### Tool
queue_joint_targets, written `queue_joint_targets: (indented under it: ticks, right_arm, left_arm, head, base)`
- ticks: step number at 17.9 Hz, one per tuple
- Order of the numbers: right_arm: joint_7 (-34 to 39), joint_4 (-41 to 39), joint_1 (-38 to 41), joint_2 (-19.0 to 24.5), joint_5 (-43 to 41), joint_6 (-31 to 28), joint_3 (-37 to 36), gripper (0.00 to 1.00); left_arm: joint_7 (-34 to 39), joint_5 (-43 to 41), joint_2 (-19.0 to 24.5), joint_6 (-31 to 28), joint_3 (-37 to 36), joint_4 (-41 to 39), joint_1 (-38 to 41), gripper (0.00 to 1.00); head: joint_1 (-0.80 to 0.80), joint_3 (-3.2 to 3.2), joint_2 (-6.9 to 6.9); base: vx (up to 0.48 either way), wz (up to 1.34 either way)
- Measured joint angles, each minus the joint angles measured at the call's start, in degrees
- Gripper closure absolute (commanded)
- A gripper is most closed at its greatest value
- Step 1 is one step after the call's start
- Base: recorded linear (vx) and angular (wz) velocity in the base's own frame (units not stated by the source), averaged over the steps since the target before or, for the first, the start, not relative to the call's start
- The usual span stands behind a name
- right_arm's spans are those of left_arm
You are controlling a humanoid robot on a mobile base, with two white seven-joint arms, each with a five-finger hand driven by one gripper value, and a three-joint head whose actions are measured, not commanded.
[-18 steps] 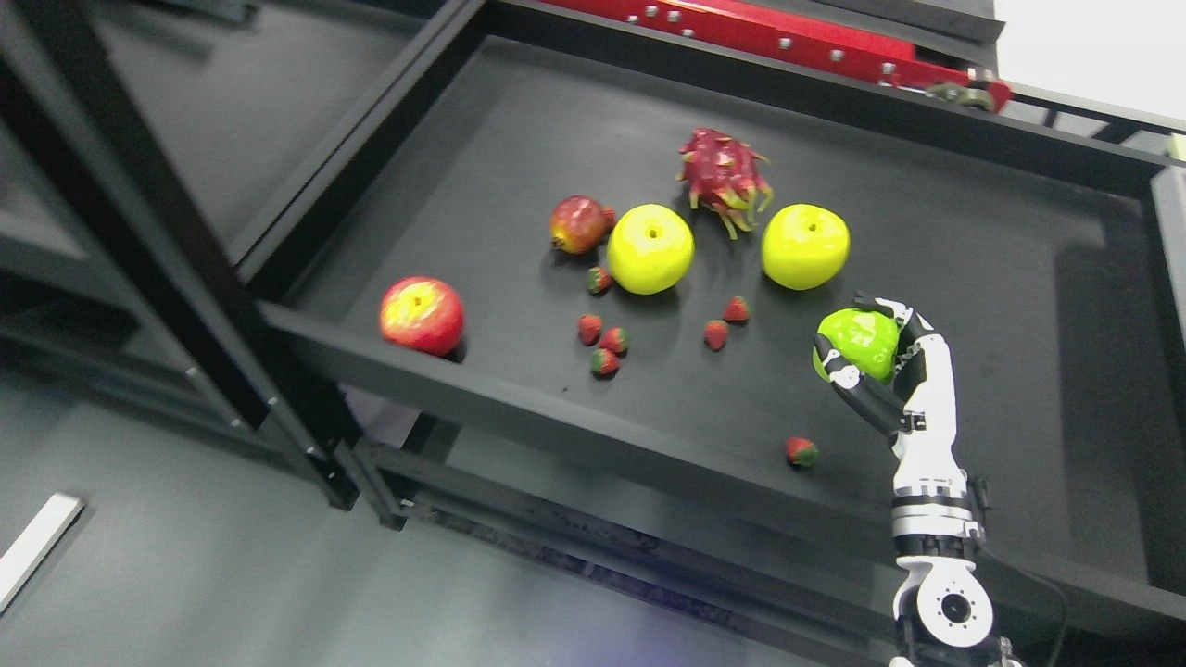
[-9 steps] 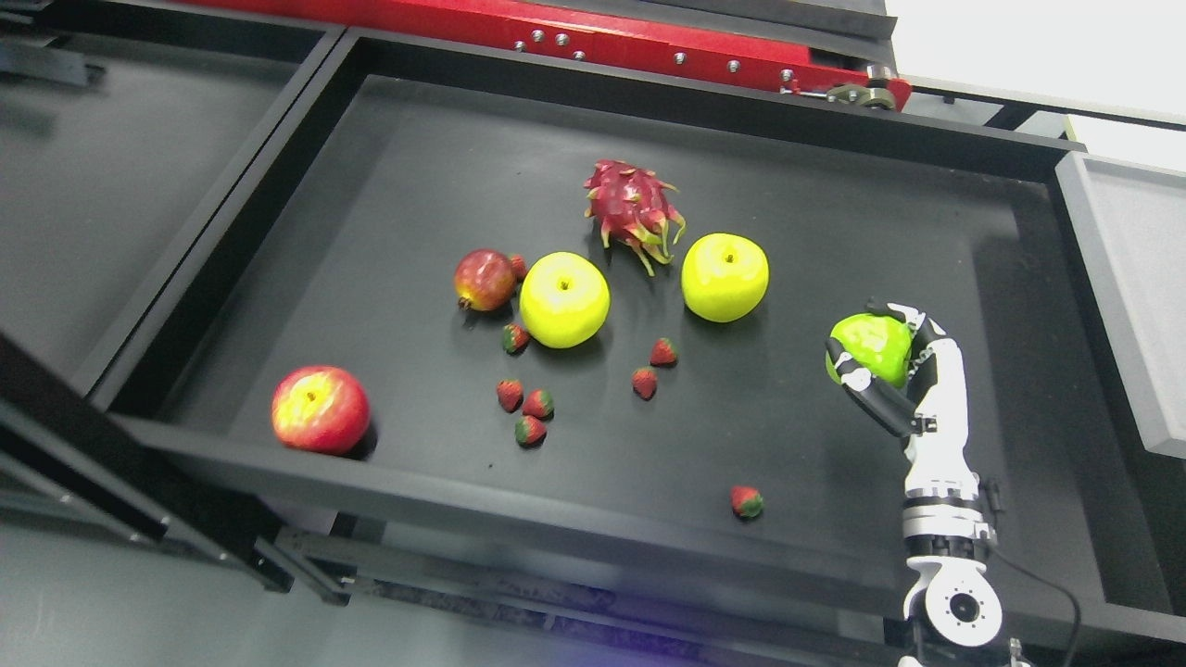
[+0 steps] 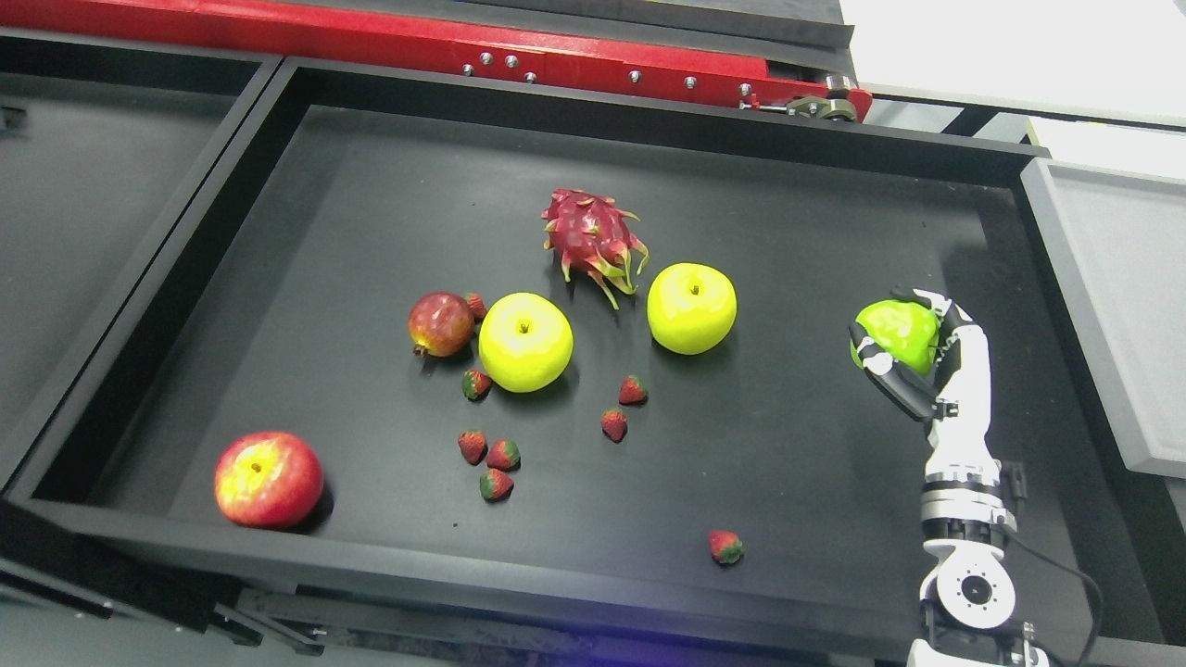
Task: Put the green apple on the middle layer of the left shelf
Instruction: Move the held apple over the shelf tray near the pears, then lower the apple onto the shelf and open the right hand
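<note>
One green apple [image 3: 896, 333] sits clamped in the curled fingers [image 3: 880, 369] of our right hand [image 3: 913, 357], held over the right end of a black tray [image 3: 371, 185]. Well to the fingers' left lie two yellow apples [image 3: 691, 308] and a dragon fruit [image 3: 593, 241].

A black shelf tray [image 3: 389, 185] carries a dragon fruit [image 3: 593, 241], with two yellow apples [image 3: 524, 341] just below it, a pomegranate [image 3: 440, 324] lower left, strawberries [image 3: 489, 456] scattered beneath, and a red apple [image 3: 269, 479] far lower left.
</note>
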State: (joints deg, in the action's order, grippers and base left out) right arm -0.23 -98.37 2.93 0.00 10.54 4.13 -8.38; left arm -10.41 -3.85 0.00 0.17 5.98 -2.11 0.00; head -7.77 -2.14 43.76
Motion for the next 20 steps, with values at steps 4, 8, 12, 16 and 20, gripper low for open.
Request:
queue_joint_targets:
  ticks: [4,8,12,16,20]
  right_arm:
    - [-0.06,0.24,-0.02,0.00,0.48,-1.05,-0.59,0.98]
    - [1.47,1.53,-1.48,0.00,1.03,-2.57,-0.73,0.00]
    - [1.81,2.83,-2.20,0.00,1.33,-3.53,-0.08,0.00]
    - [1.67,3.67,-2.59,0.00,1.08,0.18,0.62,0.00]
    - [0.09,4.29,-2.35,0.00,0.12,4.14,0.93,0.00]
  left_arm:
    - [0.00,0.00,0.00,0.07,0.00,0.00,0.00,0.00]
    - [0.00,0.00,0.00,0.20,0.00,0.00,0.00,0.00]
    - [0.00,0.00,0.00,0.23,0.00,0.00,0.00,0.00]
    - [0.00,0.00,0.00,0.23,0.00,0.00,0.01,0.00]
    - [0.00,0.00,0.00,0.24,0.00,0.00,0.00,0.00]
  head:
    - [0.00,0.00,0.00]
    - [0.00,0.00,-0.01]
    - [0.00,0.00,-0.01]
    - [0.00,0.00,-0.01]
    - [0.00,0.00,-0.01]
  base:
    - [0.050,-0.05]
    - [0.014,-0.02]
    - [0.000,0.00]
    - [0.000,0.00]
    - [0.000,0.00]
